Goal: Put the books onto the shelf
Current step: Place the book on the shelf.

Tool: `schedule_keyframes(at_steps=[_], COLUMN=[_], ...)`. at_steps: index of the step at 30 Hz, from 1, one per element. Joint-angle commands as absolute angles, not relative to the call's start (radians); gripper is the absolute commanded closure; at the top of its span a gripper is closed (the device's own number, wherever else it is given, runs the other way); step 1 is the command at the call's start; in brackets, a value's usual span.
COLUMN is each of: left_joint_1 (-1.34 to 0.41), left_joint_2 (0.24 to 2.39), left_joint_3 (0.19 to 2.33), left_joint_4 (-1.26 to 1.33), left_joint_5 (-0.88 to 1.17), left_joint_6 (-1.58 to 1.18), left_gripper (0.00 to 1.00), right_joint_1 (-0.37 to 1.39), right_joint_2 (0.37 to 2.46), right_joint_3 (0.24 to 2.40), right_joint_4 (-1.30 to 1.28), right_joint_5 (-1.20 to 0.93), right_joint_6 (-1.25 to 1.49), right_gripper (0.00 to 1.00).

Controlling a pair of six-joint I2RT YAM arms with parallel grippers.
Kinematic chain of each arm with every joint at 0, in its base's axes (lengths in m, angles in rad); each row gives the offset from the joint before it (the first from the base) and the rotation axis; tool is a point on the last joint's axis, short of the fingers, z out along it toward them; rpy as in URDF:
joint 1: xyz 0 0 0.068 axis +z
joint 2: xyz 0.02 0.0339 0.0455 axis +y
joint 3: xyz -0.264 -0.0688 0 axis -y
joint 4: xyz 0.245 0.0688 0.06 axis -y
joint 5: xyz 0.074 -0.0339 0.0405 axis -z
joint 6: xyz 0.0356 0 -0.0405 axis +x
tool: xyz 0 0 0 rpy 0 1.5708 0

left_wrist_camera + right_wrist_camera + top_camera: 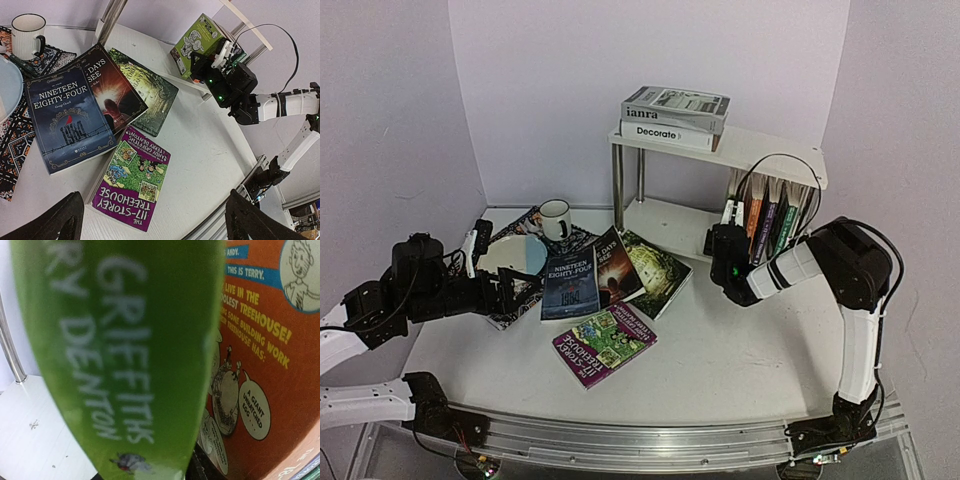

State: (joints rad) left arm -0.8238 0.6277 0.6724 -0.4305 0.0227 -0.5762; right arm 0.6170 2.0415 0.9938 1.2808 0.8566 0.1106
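Lilac walls back the white tabletop (740,350) I'm working over. My right gripper (728,245) is at the shelf (770,150), up against the green Treehouse book (199,40), presumably to stand it beside the orange Treehouse book (260,365). The green spine fills that wrist view and hides the fingers, so I cannot tell whether I'm gripping it. My left gripper (155,200) hangs spread wide, holding nothing. The purple Treehouse book (135,177) lies flat just ahead of it, with Nineteen Eighty-Four (67,117) alongside.
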Motion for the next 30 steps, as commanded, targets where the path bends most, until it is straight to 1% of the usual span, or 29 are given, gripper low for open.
schedule_keyframes(at_steps=[1, 3, 8, 13, 17, 25, 30], left_joint_1=[-0.821, -0.82, -0.821, -0.821, -0.821, -0.821, -0.821], left_joint_2=[0.628, 0.632, 0.648, 0.647, 0.645, 0.661, 0.651], left_joint_3=[0.681, 0.683, 0.69, 0.687, 0.685, 0.687, 0.685], left_joint_4=[-0.425, -0.423, -0.421, -0.42, -0.418, -0.41, -0.41], left_joint_5=[0.01, 0.009, 0.013, 0.014, 0.013, 0.023, 0.016], left_joint_6=[-0.57, -0.569, -0.567, -0.565, -0.565, -0.564, -0.564], left_gripper=[0.0, 0.0, 0.0, 0.0, 0.0, 0.0, 0.0], right_joint_1=[0.623, 0.623, 0.625, 0.626, 0.626, 0.628, 0.628], right_joint_2=[2.022, 2.023, 2.034, 2.041, 2.042, 2.058, 2.07], right_joint_3=[0.984, 0.979, 0.995, 1.0, 1.003, 1.041, 1.067], right_joint_4=[1.336, 1.334, 1.303, 1.301, 1.299, 1.296, 1.296], right_joint_5=[0.879, 0.867, 0.873, 0.901, 0.912, 0.946, 0.96], right_joint_6=[0.15, 0.16, 0.157, 0.147, 0.149, 0.122, 0.084], right_gripper=[0.6, 0.55, 0.5, 0.66, 0.68, 0.83, 0.83])
